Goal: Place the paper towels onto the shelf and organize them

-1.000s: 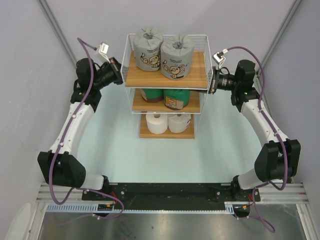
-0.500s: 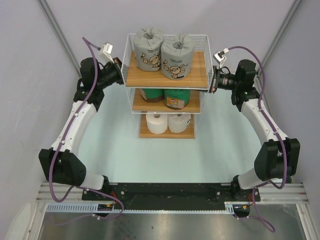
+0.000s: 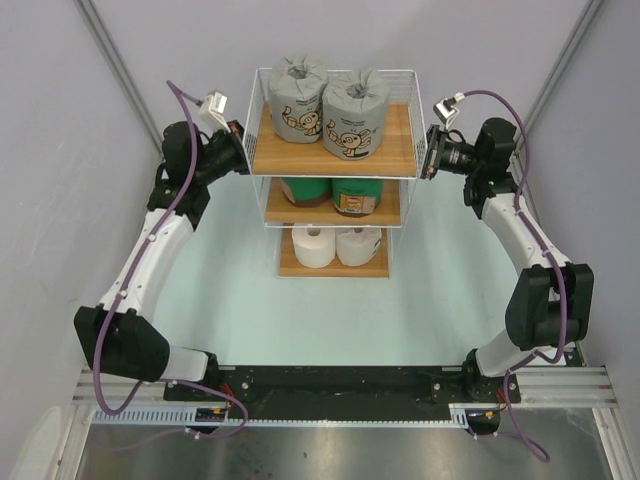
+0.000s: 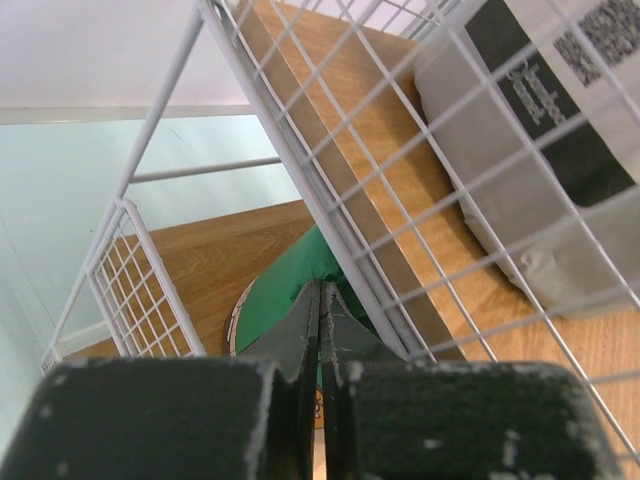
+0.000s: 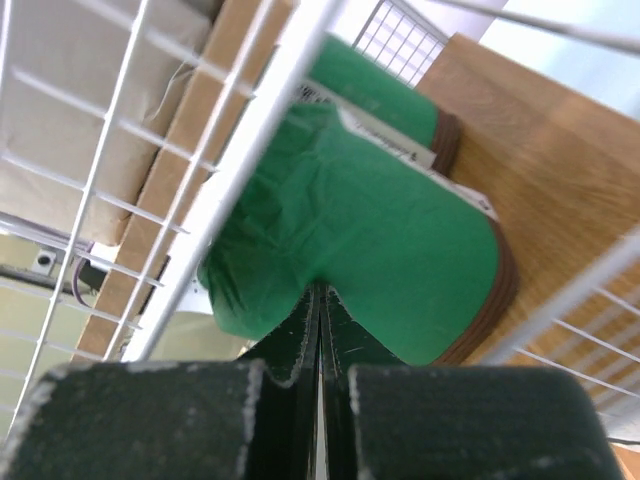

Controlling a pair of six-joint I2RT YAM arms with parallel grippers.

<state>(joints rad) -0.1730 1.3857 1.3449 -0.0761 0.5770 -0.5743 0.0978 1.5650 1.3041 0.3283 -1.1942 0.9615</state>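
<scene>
A three-tier shelf (image 3: 396,138) of brown wooden boards in a thin white wire frame stands on a pale green table (image 3: 240,300), and all six wrapped paper towel rolls sit on it in colour pairs. On the top board the grey rolls (image 3: 297,98) stand upright side by side and touching, printed with a cartoon figure, their wrap gathered into a dimple on top. The dark green rolls (image 3: 356,195) share the middle board. The plain white rolls (image 3: 313,245), centre holes showing, share the bottom one. The left gripper (image 3: 240,150) is at the shelf's left side by the top tier. Its fingers (image 4: 300,330) are pressed together on nothing, reaching in under the top board. The right gripper (image 3: 425,165) is at the right side, likewise closed and empty, its tips pointing at a green roll.
</scene>
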